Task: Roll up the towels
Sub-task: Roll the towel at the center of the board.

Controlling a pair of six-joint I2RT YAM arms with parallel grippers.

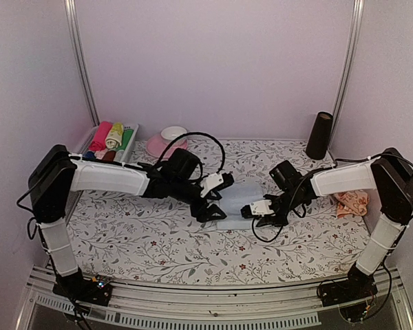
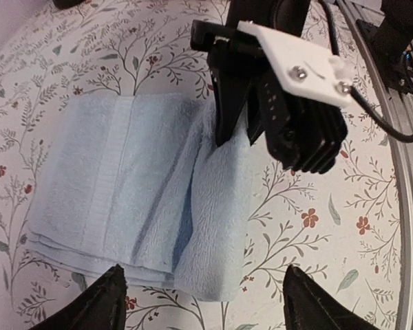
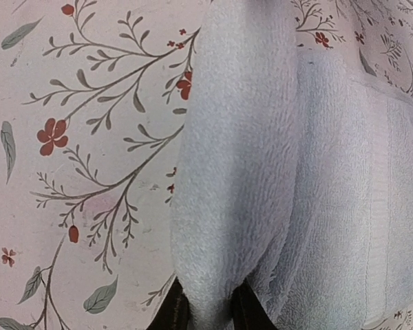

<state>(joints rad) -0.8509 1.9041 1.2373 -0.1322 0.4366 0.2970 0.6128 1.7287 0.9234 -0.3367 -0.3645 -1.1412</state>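
Folded pale blue towel (image 1: 235,205) at centre of floral surface (image 1: 158,240), right claw (image 1: 252,211) clamped on raised fold along its near side, left claw (image 1: 210,206) spread wide at its left edge, gripping nothing, peach-orange towel (image 1: 351,203) crumpled far right.

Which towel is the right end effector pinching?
The pale blue towel at mid-table, its fold in the right end effector; the peach-orange towel lies apart at far right.

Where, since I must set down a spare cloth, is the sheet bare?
Bare: the near strip of sheet before the blue towel, and the far stretch between white bowl and black cylinder. Crowded: the centre, where left gripper and right gripper meet.
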